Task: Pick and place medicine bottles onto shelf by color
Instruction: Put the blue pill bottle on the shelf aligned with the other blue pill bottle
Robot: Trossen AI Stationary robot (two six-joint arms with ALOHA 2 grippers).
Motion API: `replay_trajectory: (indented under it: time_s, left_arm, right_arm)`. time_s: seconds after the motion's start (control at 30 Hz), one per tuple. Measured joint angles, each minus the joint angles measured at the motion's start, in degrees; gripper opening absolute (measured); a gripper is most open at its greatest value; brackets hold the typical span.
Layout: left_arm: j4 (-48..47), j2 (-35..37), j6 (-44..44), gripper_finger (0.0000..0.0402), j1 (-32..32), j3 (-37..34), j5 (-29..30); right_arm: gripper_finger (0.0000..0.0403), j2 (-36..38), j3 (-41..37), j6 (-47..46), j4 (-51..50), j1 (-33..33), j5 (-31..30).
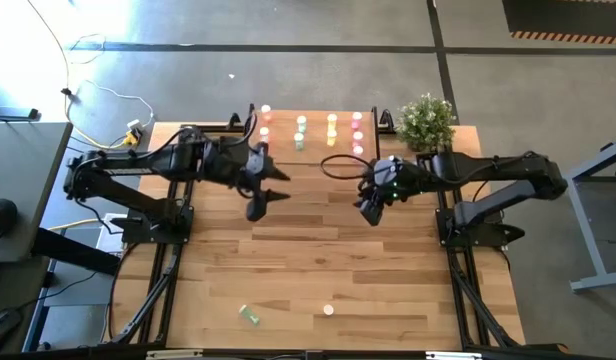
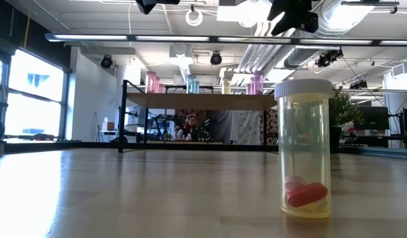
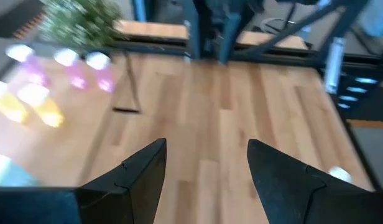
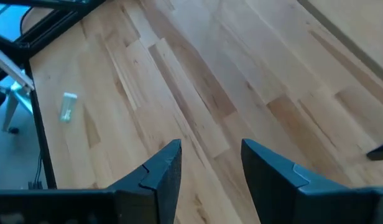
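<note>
Fingers on both the left gripper point(image 1: 271, 185) and right gripper point(image 1: 369, 207) hang apart and empty mid-worktop, most bottles lined up by colour on the shelf point(image 1: 313, 150), while a green bottle point(image 1: 250, 315) and a yellow bottle point(image 1: 329, 310) wait near the worktop's front edge.

A light wooden counter point(image 1: 318, 270) fills the frame's centre. At its upper edge stands the shelf point(image 1: 313, 150), topped with bottles, beside a potted plant point(image 1: 426, 122). Two bottles point(image 1: 250, 315) rest lower centre.
</note>
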State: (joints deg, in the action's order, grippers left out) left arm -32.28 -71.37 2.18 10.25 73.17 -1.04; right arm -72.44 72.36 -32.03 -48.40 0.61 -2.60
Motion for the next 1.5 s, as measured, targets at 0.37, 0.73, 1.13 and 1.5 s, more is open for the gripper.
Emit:
replay_trajectory:
  time_s: [0.37,0.73,1.13,1.5]
  left_arm:
    - [-0.1,3.9,12.1,0.0216,-8.7,-9.8,-1.3]
    - [-1.5,3.9,33.3,0.0216,-19.1,-12.5,5.9]
    - [-2.0,1.6,79.6,0.0216,-32.5,-12.5,15.3]
    - [-0.6,-8.9,115.4,0.0216,-43.8,-12.1,16.6]
  right_arm:
    - [0.0158,0.0,0.0,-10.9,-0.6,4.1,-6.4]
    - [0.0158,0.0,-0.1,-7.4,-0.7,3.5,-6.6]
    - [0.0158,0.0,-0.1,0.0,-1.9,0.9,-5.4]
    - [0.0158,0.0,-0.1,10.2,-2.9,-1.6,-5.4]
